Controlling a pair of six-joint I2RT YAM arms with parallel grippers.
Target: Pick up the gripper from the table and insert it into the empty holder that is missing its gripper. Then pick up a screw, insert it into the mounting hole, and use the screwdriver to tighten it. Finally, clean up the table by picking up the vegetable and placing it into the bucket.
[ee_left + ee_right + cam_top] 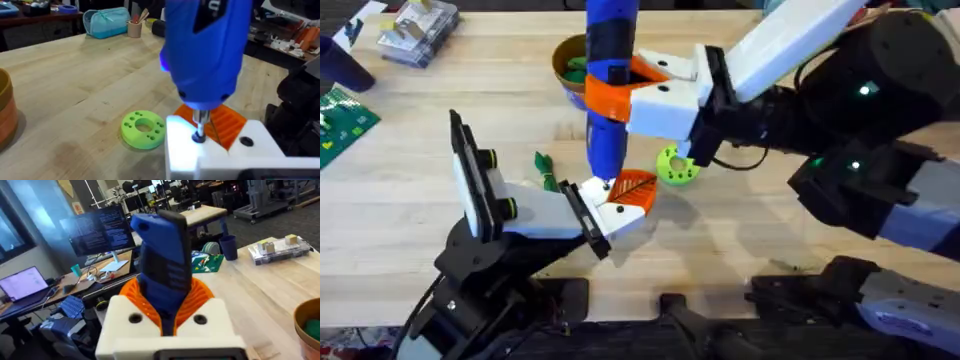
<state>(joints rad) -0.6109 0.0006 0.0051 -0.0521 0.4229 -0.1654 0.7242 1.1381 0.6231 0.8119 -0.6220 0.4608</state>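
My right gripper (658, 95) is shut on the blue screwdriver (610, 70), which stands upright, orange pads around its body (165, 275). The thin metal tip (199, 127) rests in a hole of the white base (250, 147) that carries the orange ribbed gripper (632, 190) (227, 122). That piece sits at the black clamp end of the white holder (525, 215), at my left arm's place. A second dark hole (246, 141) shows beside the tip. The green vegetable (546, 170) lies on the table left of the tip. The orange-tan bucket (563, 62) stands behind the screwdriver.
A round green disc with holes (676, 166) (143, 130) lies right of the orange piece. A clear box (418, 30) and a green circuit board (340, 125) sit at the far left. The bucket's wall (6, 112) shows in the left wrist view.
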